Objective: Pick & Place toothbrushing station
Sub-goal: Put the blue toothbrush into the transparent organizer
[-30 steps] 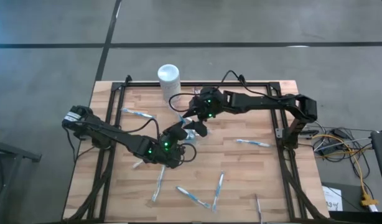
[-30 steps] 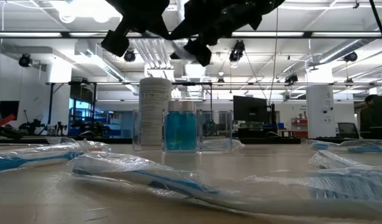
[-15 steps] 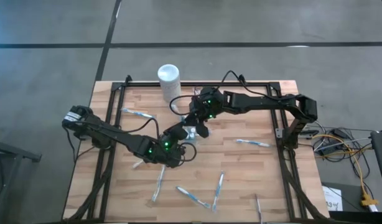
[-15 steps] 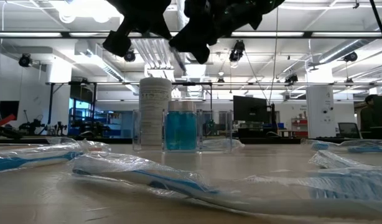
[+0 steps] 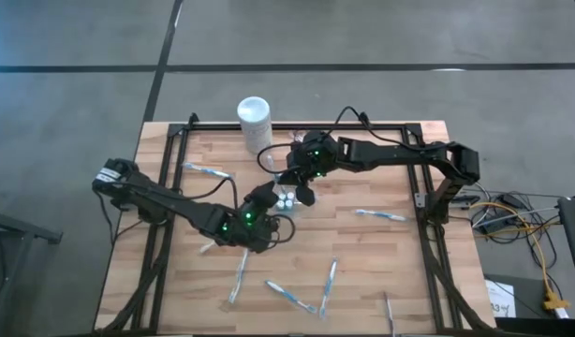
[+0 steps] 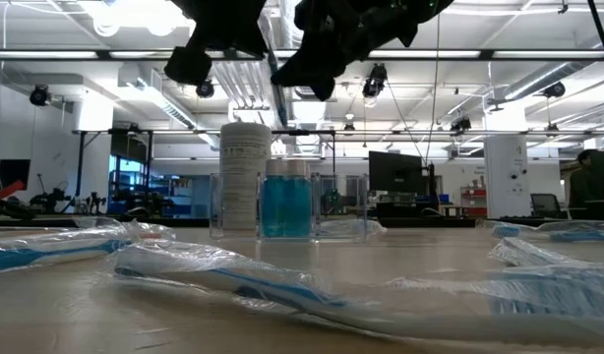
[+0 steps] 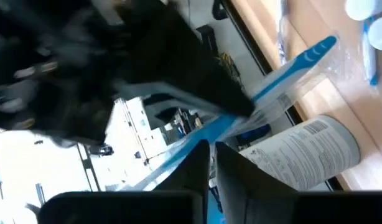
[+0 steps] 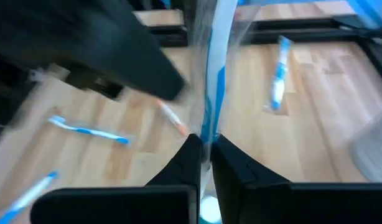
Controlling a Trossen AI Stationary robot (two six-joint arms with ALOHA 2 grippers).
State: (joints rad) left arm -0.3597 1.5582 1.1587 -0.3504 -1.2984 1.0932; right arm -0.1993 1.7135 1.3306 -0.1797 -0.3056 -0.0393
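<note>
Both grippers meet above the middle of the table on one wrapped blue-and-white toothbrush, which shows as a thin slanted stick in the low view. My left gripper comes from the table's left and my right gripper from the right. Each is shut on the toothbrush. The toothbrushing station, a see-through holder with blue inside, stands on the table below them. The white canister stands upright at the far edge. My left gripper pinches the wrapped toothbrush between its two fingers. The brush runs on from them, past my right gripper, to its free end. It is lifted clear of the table. My right gripper pinches the same toothbrush with its wrapper between its two fingers. The brush runs on along the fingers' line beyond them. It hangs in the air above the table.
Several more wrapped toothbrushes lie flat on the wood: at the left, at the right and near the front. Black frame rails border the table's sides and far edge.
My right gripper has shut on the toothbrush that my left gripper holds up, and has shifted a little toward the far edge. The left arm stays where it was, and the brush has swung to a steeper slant.
</note>
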